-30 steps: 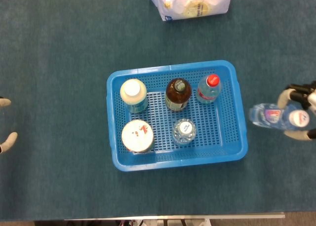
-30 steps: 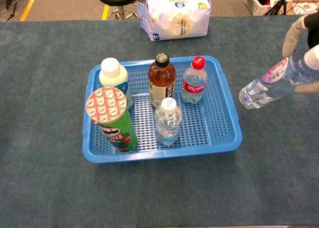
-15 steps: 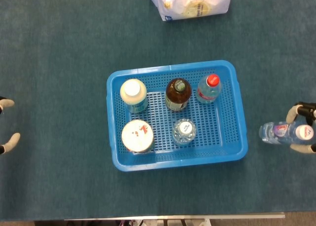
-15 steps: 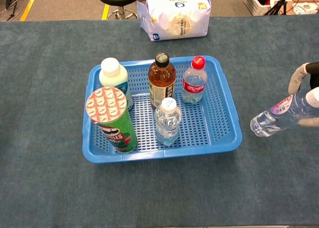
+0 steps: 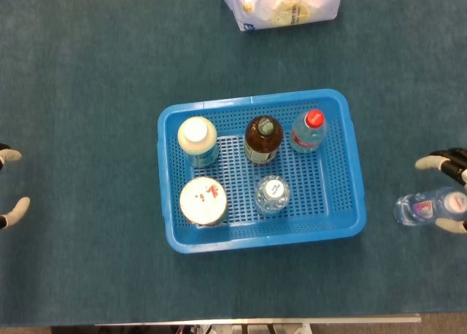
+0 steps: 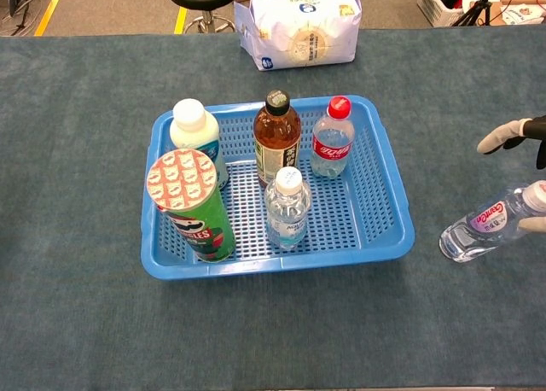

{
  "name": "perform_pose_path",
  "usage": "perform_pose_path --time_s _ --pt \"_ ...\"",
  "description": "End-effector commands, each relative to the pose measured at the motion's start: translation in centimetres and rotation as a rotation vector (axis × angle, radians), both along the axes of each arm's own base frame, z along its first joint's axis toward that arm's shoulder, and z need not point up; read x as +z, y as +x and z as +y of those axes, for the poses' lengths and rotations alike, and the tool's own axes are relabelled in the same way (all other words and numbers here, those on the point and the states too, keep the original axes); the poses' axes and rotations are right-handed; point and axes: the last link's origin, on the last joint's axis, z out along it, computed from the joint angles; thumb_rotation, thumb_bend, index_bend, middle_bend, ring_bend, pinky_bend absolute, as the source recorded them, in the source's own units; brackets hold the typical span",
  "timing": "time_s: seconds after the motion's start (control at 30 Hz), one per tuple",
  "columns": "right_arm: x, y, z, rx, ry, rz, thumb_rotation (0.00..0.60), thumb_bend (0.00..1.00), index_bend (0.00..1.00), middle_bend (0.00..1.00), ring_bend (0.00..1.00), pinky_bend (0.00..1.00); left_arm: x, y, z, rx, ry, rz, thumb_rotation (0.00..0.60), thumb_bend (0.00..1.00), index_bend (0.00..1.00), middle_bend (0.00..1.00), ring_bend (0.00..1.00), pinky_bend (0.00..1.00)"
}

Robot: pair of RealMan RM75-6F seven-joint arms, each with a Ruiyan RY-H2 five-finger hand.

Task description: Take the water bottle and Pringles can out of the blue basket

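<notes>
Right hand [image 6: 522, 165] at the 3 o'clock edge: fingers spread around the cap end of the upright clear plastic water bottle [image 6: 490, 233], base touching the teal cloth table [image 6: 77, 109]; can't tell if it grips. It stands upright, ready for full release. A second ago it hung higher, nearer the blue perforated plastic basket [image 6: 391, 205]. Green Pringles can [image 6: 194, 208] sits at the basket's 7 o'clock corner. Left hand [image 5: 10, 184] open, idle.

The basket [image 6: 391, 205] sits mid-surface [image 6: 77, 323]. In it, the Pringles can [image 6: 193, 205] stands front left, a water bottle [image 6: 287, 208] front centre, three bottles behind. Another water bottle [image 6: 490, 232] stands upright right of the basket, at the right hand [image 6: 522, 143]; a bag [image 6: 298, 26] lies behind
</notes>
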Motion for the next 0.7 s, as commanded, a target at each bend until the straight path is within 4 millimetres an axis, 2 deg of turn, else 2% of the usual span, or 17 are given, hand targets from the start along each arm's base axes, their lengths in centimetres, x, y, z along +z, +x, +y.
perform_pose_path --time_s 0.03,0.2,0.53,0.7 --pt "0.2 0.3 0.0 0.002 -0.001 -0.011 0.600 0.00 0.23 0.28 0.25 0.43 0.1 0.1 0.0 -0.012 0.004 -0.007 0.600 0.18 0.32 0.26 0.18 0.38" --pt "1.3 1.3 -0.6 0.039 -0.049 -0.055 0.600 0.00 0.22 0.27 0.25 0.43 0.4 1.0 0.3 -0.058 0.002 -0.045 0.600 0.18 0.32 0.27 0.19 0.38" --pt "4.6 3.5 -2.6 0.147 -0.209 -0.037 0.600 0.00 0.22 0.27 0.25 0.43 1.6 4.6 1.1 -0.185 -0.095 -0.214 0.600 0.18 0.32 0.27 0.20 0.38" --pt "5.6 3.9 -3.3 0.153 -0.254 -0.029 0.600 0.00 0.22 0.28 0.25 0.43 2.1 6.3 1.2 -0.212 -0.192 -0.302 0.600 0.18 0.26 0.23 0.20 0.38"
